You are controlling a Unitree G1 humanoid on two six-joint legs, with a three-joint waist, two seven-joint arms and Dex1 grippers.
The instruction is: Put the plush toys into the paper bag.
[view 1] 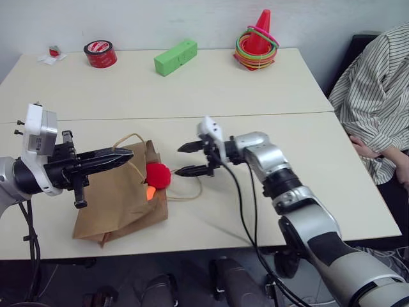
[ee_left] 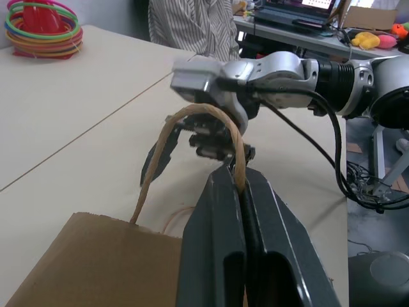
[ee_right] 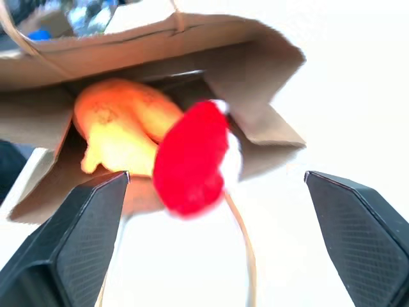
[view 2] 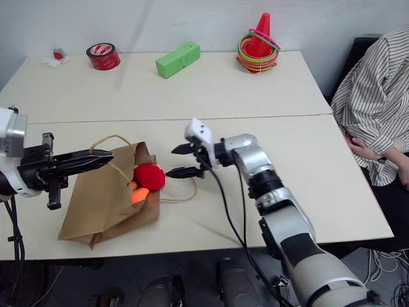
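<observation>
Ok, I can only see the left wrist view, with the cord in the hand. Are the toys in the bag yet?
Observer: The red plush toy sits right at the mouth of the paper bag, partly sticking out.
Operator: What about the other toy?
Observer: The orange plush toy lies inside the bag, deeper in than the red one.
Operator: Is the other hand carrying something?
Observer: No, the right hand is open and empty, close beside the red toy.
</observation>
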